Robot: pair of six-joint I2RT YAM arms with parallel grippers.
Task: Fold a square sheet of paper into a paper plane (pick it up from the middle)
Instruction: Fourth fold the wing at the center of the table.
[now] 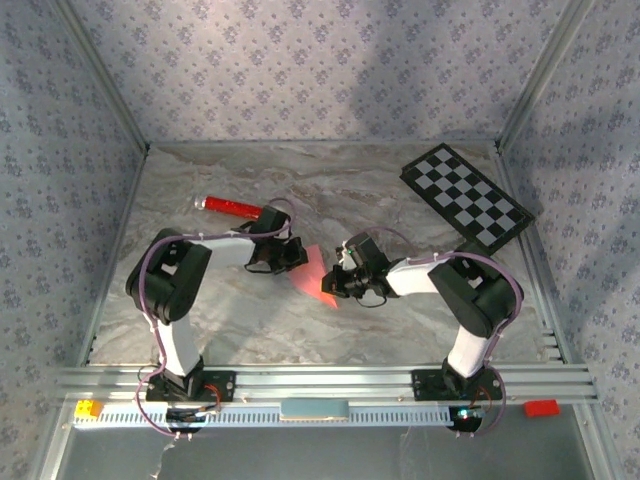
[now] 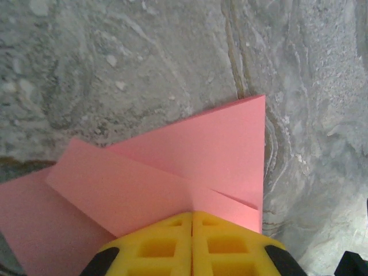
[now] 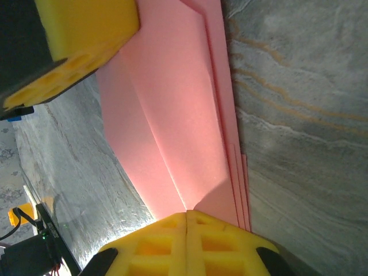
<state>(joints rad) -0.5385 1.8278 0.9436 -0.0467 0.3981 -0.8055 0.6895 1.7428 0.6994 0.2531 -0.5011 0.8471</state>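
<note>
So the pink paper (image 1: 312, 272) is sitting right in the middle of the marble-look table (image 1: 250, 330), lying between the two arms. It's not a flat square at this point. The left wrist camera shows it creased, with one flap laid diagonally over another and one sharp corner pointing away from the camera. From the right wrist camera you can see several layers stacked along one long edge, and a crease running down the length of it.

The left gripper (image 1: 293, 257) is over one end of the paper. Its yellow fingers (image 2: 155, 247) are pressed tight together with the pink sheet lying under their tips. The right gripper (image 1: 335, 283) is doing the same thing from the opposite side, jaws closed and pressing on top of the paper's other end. The two grippers face each other and sit close together, and the paper is the only thing between them. In the right wrist view, one yellow finger of the left gripper shows up in the top left corner, right next to the paper.

Other stuff on the table: a red cylinder (image 1: 228, 206) lies behind the left arm, well away from the paper. A black-and-white checkerboard (image 1: 467, 196) lies flat in the far right corner.
</note>
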